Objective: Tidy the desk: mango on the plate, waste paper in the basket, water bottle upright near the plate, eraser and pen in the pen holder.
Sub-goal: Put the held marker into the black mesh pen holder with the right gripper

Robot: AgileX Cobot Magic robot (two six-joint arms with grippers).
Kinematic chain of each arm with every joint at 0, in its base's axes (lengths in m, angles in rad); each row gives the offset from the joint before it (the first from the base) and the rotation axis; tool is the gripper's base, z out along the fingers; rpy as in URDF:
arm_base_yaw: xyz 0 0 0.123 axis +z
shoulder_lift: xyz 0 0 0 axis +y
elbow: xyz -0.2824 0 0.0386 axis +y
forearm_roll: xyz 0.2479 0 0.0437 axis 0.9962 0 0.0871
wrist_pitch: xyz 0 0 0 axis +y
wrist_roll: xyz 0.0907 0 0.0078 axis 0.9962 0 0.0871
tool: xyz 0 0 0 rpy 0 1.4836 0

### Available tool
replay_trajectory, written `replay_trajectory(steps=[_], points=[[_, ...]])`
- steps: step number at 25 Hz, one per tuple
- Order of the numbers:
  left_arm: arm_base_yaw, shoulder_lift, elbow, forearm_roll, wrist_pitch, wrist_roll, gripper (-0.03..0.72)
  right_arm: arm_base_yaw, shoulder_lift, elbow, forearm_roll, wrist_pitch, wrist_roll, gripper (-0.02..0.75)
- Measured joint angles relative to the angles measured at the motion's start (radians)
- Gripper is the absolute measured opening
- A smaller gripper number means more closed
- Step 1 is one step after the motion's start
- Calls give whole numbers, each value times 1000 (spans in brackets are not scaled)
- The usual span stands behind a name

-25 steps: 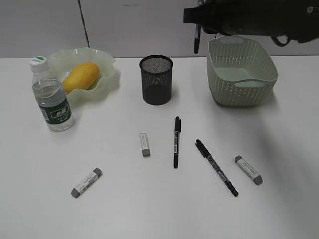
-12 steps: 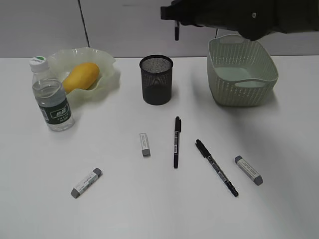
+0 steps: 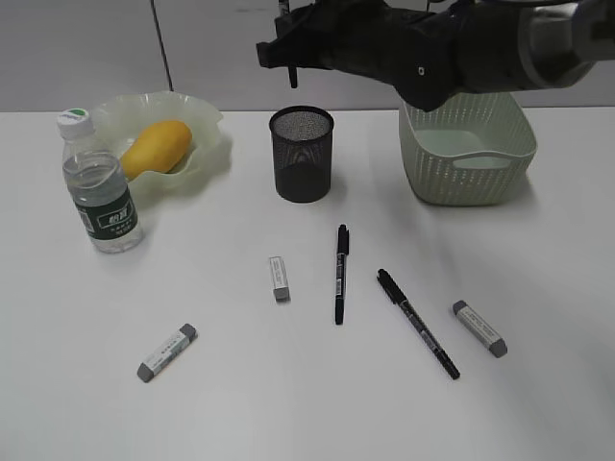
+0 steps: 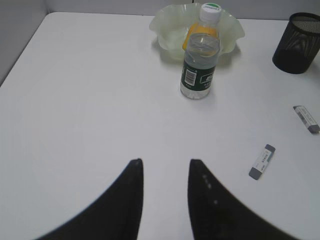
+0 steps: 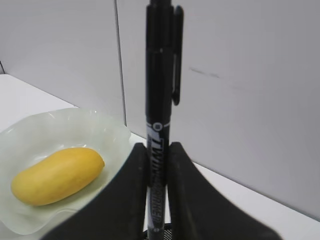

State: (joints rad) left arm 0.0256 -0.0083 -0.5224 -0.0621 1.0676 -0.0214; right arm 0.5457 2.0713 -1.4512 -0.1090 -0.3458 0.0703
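Our right gripper (image 5: 159,165) is clamped on a black pen (image 5: 161,100), which stands upright between the two dark fingers (image 5: 125,200), its clip near the top. In the exterior view this gripper (image 3: 291,60) hangs above the pen holder (image 3: 302,154), with the pen's lower end (image 3: 292,75) clear of the mesh rim. From the right wrist we also see the mango (image 5: 57,175) lying in the plate (image 5: 30,130) beyond the pen.

Our left gripper (image 4: 164,172) hovers over a bare stretch of the desk (image 4: 90,90), its jaws partly apart with nothing between them.

In the exterior view the mango (image 3: 155,147) rests in the plate (image 3: 207,120) at the back left, and the water bottle (image 3: 98,182) stands upright just in front of it. The basket (image 3: 466,139) sits at the back right, partly hidden by the right arm; we cannot tell whether any waste paper lies inside.

Two pens remain on the desk (image 3: 307,413): one (image 3: 340,274) straight in front of the pen holder, another (image 3: 418,324) slanting to its right. Three erasers also lie loose: one (image 3: 279,278) just left of the middle pen, one (image 3: 167,351) toward the front left, one (image 3: 479,328) right of the slanting pen.
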Motion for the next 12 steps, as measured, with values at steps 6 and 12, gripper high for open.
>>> replay_trajectory(steps=[6,12], points=[[0,0,0,0,0,0,239,0,48,0,-3,-20,-23,99],[0,0,0,0,0,0,239,0,106,-1,-6,-20,-55,99]])
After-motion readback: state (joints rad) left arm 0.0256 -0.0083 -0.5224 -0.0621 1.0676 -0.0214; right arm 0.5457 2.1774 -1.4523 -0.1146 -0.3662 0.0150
